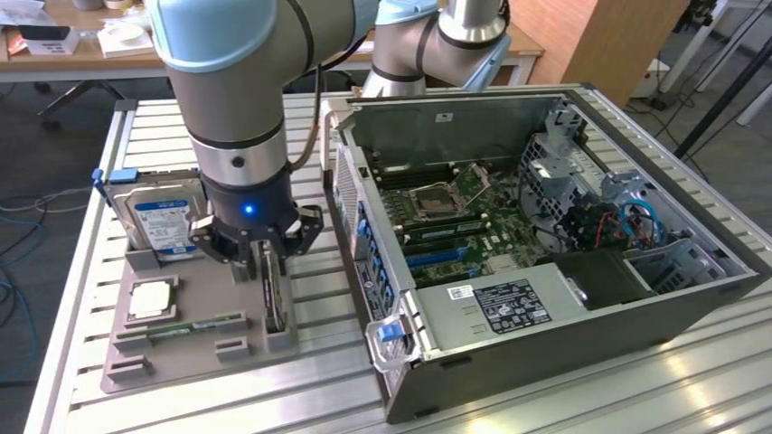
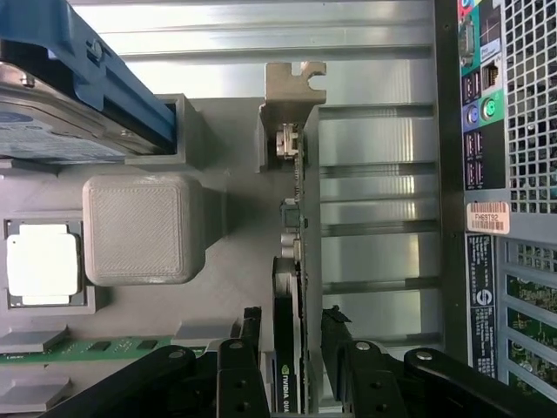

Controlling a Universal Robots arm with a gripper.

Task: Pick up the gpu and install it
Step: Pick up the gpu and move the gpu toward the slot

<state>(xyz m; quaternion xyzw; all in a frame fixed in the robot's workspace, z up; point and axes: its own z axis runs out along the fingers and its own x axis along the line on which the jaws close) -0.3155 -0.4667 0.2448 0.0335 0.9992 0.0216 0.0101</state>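
Low over the grey plastic parts tray (image 1: 181,360), at the exterior view's left of the open dark-grey computer case (image 1: 603,334), with the black two-fingered gripper (image 1: 268,259). Released and partly open, one finger on each side of the gpu (image 2: 285,300), a thin dark green-black circuit card with a silvery metal end bracket. Not clenched on it: from the wrist, a sliver of gap on both sides. Card standing on its long edge in the tray's slot nearest the case, bracket at the far end. Further left on the same tray: an upright silver hard drive with blue-white label (image 1: 163,217) at the far corner, a square silvery processor chip (image 1: 151,298) lying flat, a narrow green memory stick (image 1: 193,327) nearer. Beneath everything, a slatted aluminium table (image 1: 603,402).
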